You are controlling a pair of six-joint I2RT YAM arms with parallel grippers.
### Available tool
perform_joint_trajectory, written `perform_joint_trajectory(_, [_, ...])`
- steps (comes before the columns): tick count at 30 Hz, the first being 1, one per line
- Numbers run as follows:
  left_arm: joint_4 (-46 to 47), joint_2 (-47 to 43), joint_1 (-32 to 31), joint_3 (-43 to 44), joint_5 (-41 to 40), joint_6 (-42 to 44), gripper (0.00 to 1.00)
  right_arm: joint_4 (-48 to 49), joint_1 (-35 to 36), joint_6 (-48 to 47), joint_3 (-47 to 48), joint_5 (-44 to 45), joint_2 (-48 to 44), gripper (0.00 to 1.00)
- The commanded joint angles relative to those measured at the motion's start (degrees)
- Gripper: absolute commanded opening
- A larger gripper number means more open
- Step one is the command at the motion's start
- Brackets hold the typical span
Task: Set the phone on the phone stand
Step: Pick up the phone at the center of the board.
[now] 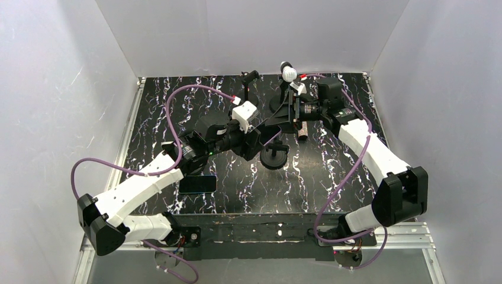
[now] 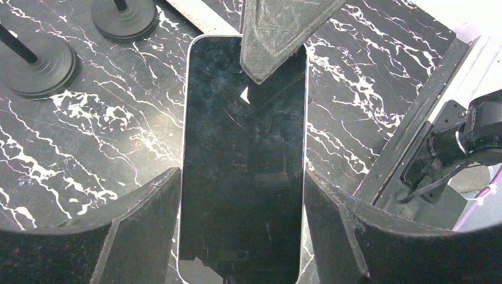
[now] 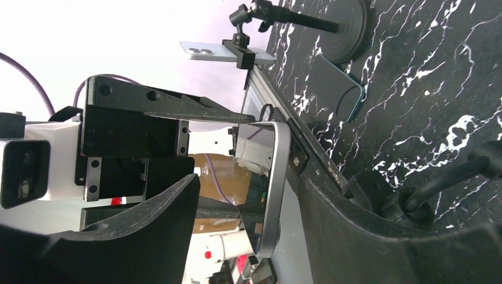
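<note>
A phone with a dark screen [image 2: 243, 148] hangs above the marble table, and my left gripper [image 2: 243, 177] is shut on its long edges. In the top view the left gripper [image 1: 266, 131] meets my right gripper [image 1: 290, 115] mid-table. The right gripper [image 3: 248, 180] is open and straddles the phone's far end. The phone's silver edge [image 3: 278, 189] sits close to one finger and well apart from the other. One right finger [image 2: 272, 35] overlaps the top of the screen. A phone stand with a round base [image 1: 275, 157] stands just below the grippers.
A stand clamp [image 3: 240, 50] holds a light-coloured phone [image 3: 207, 52]. A teal phone [image 1: 198, 184] lies flat near the left arm. More stands are at the back: one with a clamp [image 1: 249, 77], one topped by a white ball [image 1: 288, 73]. White walls enclose the table.
</note>
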Motion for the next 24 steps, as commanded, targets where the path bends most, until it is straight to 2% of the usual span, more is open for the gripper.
perform_joint_trajectory(1, [3.47, -2.87, 0.32, 1.22, 0.56, 0.66, 0.00, 2.30, 0.72, 1.00, 2.19, -3.97, 0.20, 0.65])
perform_joint_trajectory(5, [3.38, -2.55, 0.27, 1.20, 0.87, 0.79, 0.00, 2.84, 1.00, 0.94, 1.86, -4.45, 0.10, 0.45])
perform_joint_trajectory(7, [3.42, -2.53, 0.20, 0.96, 0.94, 0.60, 0.00, 2.22, 0.92, 0.34, 1.79, -3.74, -0.09, 0.30])
perform_joint_trajectory(10, [3.48, -2.42, 0.19, 0.87, 1.00, 0.31, 0.00, 0.29, 0.98, -1.45, 2.15, -2.84, 0.13, 0.01])
perform_joint_trajectory(14, [3.35, -2.41, 0.23, 0.66, 0.78, 0.31, 0.00, -2.48, 0.97, -4.74, 3.29, -1.83, 0.50, 0.01])
perform_joint_trajectory(15, [3.36, -2.41, 0.23, 0.57, 0.84, 0.19, 0.08, -2.87, 0.95, -5.63, 3.72, -1.73, 0.43, 0.01])
perform_joint_trajectory(17, [2.96, -2.41, 0.25, 1.01, 1.02, -0.37, 0.47, -4.01, 1.00, -7.51, 4.40, -1.20, 0.23, 0.01])
perform_joint_trajectory(19, [2.51, -2.37, 0.29, 1.75, 0.68, -2.23, 0.75, -5.68, 0.98, -10.12, 5.42, -0.71, 0.05, 0.01])
perform_joint_trajectory(20, [2.14, -2.40, 0.39, 2.31, 0.43, -3.07, 0.85, -6.49, 0.92, -11.73, 5.93, -0.55, 0.04, 0.01])
perform_joint_trajectory(22, [1.28, -2.19, 0.77, 3.75, 0.71, -4.92, 0.94, -8.29, 0.99, -14.53, 6.83, 0.64, -0.37, 0.01])
perform_joint_trajectory(24, [0.39, -1.91, 2.12, 5.42, 3.35, -6.45, 0.95, -9.39, 1.00, -16.85, 7.41, 0.94, -0.97, 0.01])
